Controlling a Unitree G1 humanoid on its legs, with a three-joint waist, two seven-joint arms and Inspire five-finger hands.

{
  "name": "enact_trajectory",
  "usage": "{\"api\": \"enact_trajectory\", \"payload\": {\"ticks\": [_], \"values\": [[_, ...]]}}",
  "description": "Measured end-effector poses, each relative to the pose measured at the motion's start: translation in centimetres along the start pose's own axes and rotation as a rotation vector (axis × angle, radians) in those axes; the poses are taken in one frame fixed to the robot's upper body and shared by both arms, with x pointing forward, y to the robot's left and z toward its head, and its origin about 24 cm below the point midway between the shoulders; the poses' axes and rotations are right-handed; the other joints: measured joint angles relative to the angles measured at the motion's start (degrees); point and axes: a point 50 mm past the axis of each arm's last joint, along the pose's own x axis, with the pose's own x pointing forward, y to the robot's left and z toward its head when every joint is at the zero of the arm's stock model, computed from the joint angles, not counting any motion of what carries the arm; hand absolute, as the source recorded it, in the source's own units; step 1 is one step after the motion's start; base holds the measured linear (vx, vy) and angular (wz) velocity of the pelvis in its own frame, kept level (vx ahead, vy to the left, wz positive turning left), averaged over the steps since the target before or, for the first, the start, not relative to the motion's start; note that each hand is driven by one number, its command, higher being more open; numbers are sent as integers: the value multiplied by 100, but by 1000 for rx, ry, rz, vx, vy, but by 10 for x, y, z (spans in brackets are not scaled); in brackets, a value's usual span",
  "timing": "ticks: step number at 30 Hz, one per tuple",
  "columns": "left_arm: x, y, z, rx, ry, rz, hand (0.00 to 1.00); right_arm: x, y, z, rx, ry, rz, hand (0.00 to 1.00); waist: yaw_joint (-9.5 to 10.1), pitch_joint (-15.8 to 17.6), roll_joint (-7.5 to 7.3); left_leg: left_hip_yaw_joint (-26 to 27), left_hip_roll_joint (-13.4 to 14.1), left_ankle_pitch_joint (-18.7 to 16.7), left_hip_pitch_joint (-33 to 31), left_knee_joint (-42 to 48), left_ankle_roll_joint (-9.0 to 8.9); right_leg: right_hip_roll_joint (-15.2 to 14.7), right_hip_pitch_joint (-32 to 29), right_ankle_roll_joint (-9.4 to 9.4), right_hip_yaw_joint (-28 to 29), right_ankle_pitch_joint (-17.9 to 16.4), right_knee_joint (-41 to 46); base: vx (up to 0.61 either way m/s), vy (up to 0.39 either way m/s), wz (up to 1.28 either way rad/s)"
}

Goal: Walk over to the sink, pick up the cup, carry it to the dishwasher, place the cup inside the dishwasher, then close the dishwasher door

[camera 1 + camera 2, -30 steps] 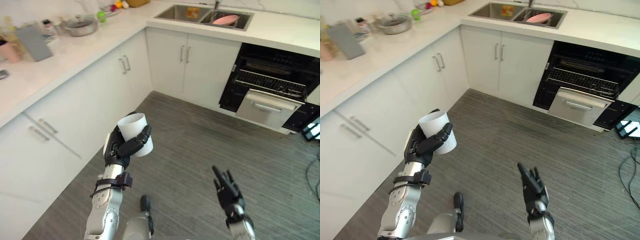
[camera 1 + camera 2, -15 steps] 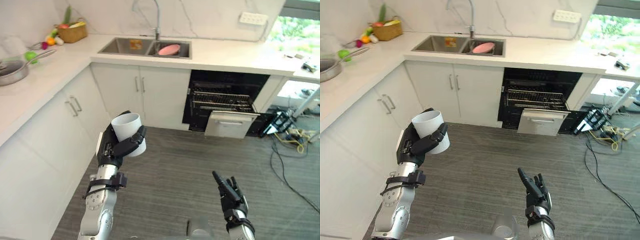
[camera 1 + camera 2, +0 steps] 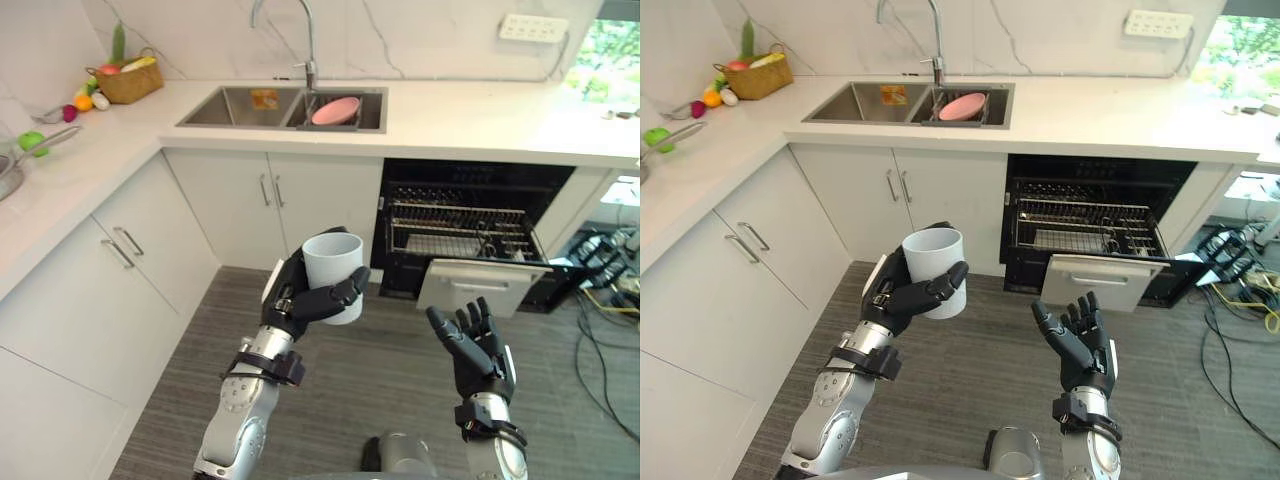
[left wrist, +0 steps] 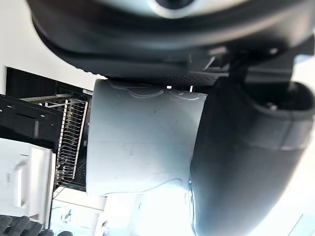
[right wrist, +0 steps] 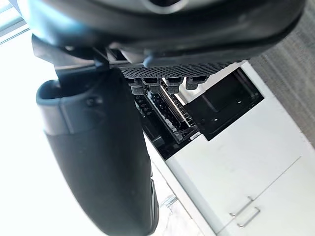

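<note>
A pale grey cup [image 3: 333,275] stands upright in my left hand [image 3: 298,300], whose fingers and thumb curl round it; the left wrist view shows the cup [image 4: 142,142] against the palm. My right hand [image 3: 472,346] is raised with straight, spread fingers and holds nothing. Ahead is the dishwasher [image 3: 470,225], set under the counter, its door [image 3: 482,285] lowered and wire racks [image 3: 1080,228] showing inside. The sink [image 3: 250,104] lies in the counter at the back, with a pink dish [image 3: 336,110] in its right basin.
White cabinets [image 3: 110,290] run along the left and back under a white counter [image 3: 480,110]. A basket of fruit [image 3: 125,80] stands in the back left corner. Cables [image 3: 605,320] trail on the grey floor [image 3: 400,400] at the right.
The camera has turned, so the dishwasher and sink appear closer and more central. My left hand with the cup has moved toward the middle, and my right hand has risen.
</note>
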Motion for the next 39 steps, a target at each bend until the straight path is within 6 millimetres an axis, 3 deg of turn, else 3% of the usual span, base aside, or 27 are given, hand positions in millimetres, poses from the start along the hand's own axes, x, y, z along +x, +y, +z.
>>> {"api": "enact_trajectory", "payload": {"ticks": [1, 2, 3, 5, 7, 8, 10, 11, 13, 14, 15, 16, 18, 21, 23, 24, 26, 28, 30, 32, 33, 34, 35, 36, 37, 38, 39], "values": [[-4, 0, 0, -14, -10, 21, 0, 0, 1, 2, -1, -13, 12, 100, 33, -37, 111, -78, 361, 663, -541, 920, -115, 54, 198, -11, -53, -257, 371, 276, -47, -23], [-4, 1, 3, -7, -22, 22, 0, 0, 4, 5, 5, -30, 20, 100, 38, 20, 55, -78, 420, 533, -806, 1451, -208, -12, 332, -79, -51, -453, 304, 353, -51, -16], [-6, -2, -3, -26, 3, 32, 0, 4, -2, 12, -17, -52, 13, 100, 14, 85, 171, -208, 526, 103, -1274, 1954, -180, 90, 557, -37, -47, -545, 288, 288, -16, -13], [-13, 2, -11, -22, 51, 43, 0, 7, -3, 13, -24, -55, 14, 100, 120, 50, 95, 308, 462, -652, -1565, 1413, 30, 32, 836, -30, 51, -568, 13, 334, 0, -30], [-19, 7, -20, -12, 98, 63, 0, 18, 4, 20, -28, -86, 49, 100, 131, 46, -49, 779, 48, -965, -1537, -1012, -41, -222, 996, 41, 240, -411, -222, 331, 40, -39], [-20, 8, -22, -9, 110, 67, 0, 20, 5, 21, -32, -91, 56, 100, 131, 38, -63, 725, -118, -896, -1488, -1769, -132, -279, 1020, 54, 283, -404, -267, 340, 89, -32], [-26, 7, -28, -14, 130, 80, 0, 27, 5, 23, -59, -90, 72, 100, 132, 36, -68, 574, -470, -382, -1391, -4077, -638, -417, 1130, 123, 442, -374, -483, 360, 161, -30], [-27, 7, -28, -14, 134, 78, 0, 28, 4, 22, -64, -83, 68, 100, 130, 38, -71, 600, -473, -300, -1435, -4283, -646, -437, 1155, 165, 464, -374, -494, 435, 285, -22], [-32, 8, -31, -5, 156, 51, 0, 24, -4, 16, -75, -58, 33, 100, 130, 109, -185, 1029, -609, 416, -1374, -4362, -251, -669, 1476, 567, 493, -543, -452, 379, 321, -16], [-37, 5, -33, -9, 164, 35, 0, 20, -11, 18, -95, -57, 18, 100, 134, 53, -94, 1106, -665, 1233, -1250, -4233, 257, -736, 1658, 828, 548, -696, -422, 334, 385, -31], [-41, 5, -35, -14, 166, 36, 0, 19, -13, 16, -99, -49, 12, 100, 120, -29, -73, 1216, -665, 835, -1094, -4099, 210, -799, 1776, 999, 617, -839, -416, 404, 466, -31], [-43, 12, -34, 20, 179, 30, 0, 17, -9, 6, -63, -27, 2, 100, 67, -80, -350, 1215, -946, 599, -1050, -3923, 262, -1120, 1849, 1107, 647, -890, -410, 332, 364, -30], [-44, 19, -30, 39, 175, 27, 0, 16, -1, -2, -38, -10, 19, 100, 10, -132, -524, 1238, -1175, 373, -1109, -3850, 272, -1351, 1839, 1322, 682, -763, -511, 237, 256, -4], [-32, 21, -22, 51, 133, 14, 0, 18, 3, -3, -40, -12, 27, 100, -3, -136, -545, 776, -1354, 194, -1269, -3647, 375, -1461, 1879, 1483, 717, -398, -737, 176, 201, 10], [-23, 19, -17, 64, 106, -11, 0, 24, 3, 0, -36, -25, 6, 100, -36, -186, -519, 419, -1462, -102, -1260, -3566, 132, -1515, 1863, 1631, 782, -200, -572, 147, 151, 4], [-18, 15, -16, 65, 97, -37, 0, 25, 1, 2, -29, -33, -16, 100, -56, -189, -515, 402, -1522, -169, -1253, -3556, 162, -1603, 1678, 1679, 873, -153, -186, 85, 198, 16], [-10, 7, -14, 64, 86, -79, 0, 25, -5, 3, -29, -39, -52, 100, -51, -174, -536, 408, -1630, -278, -1190, -3554, 217, -1790, 1159, 1549, 1096, 52, 812, 36, 179, 7], [-7, 0, -16, 55, 87, -97, 0, 24, -10, 1, -44, -29, -88, 100, -48, -169, -544, 526, -1787, -470, -845, -3605, 332, -2193, 611, 848, 1017, 890, 1990, 64, 203, -17], [-6, -1, -16, 52, 84, -76, 0, 25, -8, 0, -58, -24, -83, 100, -39, -199, -474, 712, -1775, -567, -559, -3751, 454, -2375, 597, 821, 759, 1284, 2068, 120, 175, -51], [-4, 8, -10, 67, 61, -23, 0, 28, 4, -4, -60, -11, -36, 100, 6, -163, -414, 931, -1623, -680, -460, -3890, 574, -2176, 273, 781, 340, 419, 2151, 100, 126, -65], [-2, 15, -5, 77, 47, 10, 0, 30, 9, -4, -78, -11, -12, 100, -14, -113, -343, 959, -1494, -705, -447, -3988, 566, -1748, -3, 836, 107, -92, 1930, 60, 80, -49], [-2, 19, -2, 84, 39, 28, 0, 30, 11, -1, -118, -22, 5, 100, -2, -88, -314, 954, -1473, -719, -373, -4142, 543, -1383, -296, 726, -110, -254, 1528, 55, 59, -42], [-3, 21, -1, 88, 37, 34, 0, 31, 12, 0, -138, -29, 14, 100, 4, -84, -309, 1004, -1477, -729, -327, -4188, 523, -1264, -423, 687, -260, -238, 1290, 87, 72, -37], [-4, 22, 1, 97, 37, 32, 0, 31, 13, 4, -154, -41, 30, 100, 3, -86, -355, 1126, -1574, -765, -188, -4253, 430, -1173, -608, 471, -588, -10, 751, 92, 45, -32], [-5, 21, 2, 105, 35, 26, 0, 32, 15, 8, -159, -52, 44, 100, -7, -83, -486, 1202, -1741, -850, -77, -4240, 336, -1166, -715, 251, -856, 703, 277, 236, 55, -62], [-5, 17, 2, 87, 29, 25, 0, 37, 14, 16, -188, -72, 75, 100, 63, -70, -414, 1385, -1757, -1001, 15, -4107, 284, -1155, -697, -103, -1119, 699, 141, 243, 53, -54], [-3, 14, 2, 83, 24, 18, 0, 38, 14, 20, -191, -82, 82, 100, 36, -111, -296, 1386, -1725, -1034, -16, -4045, 278, -1142, -692, -107, -1109, 703, 124, 298, 72, -43]]}}
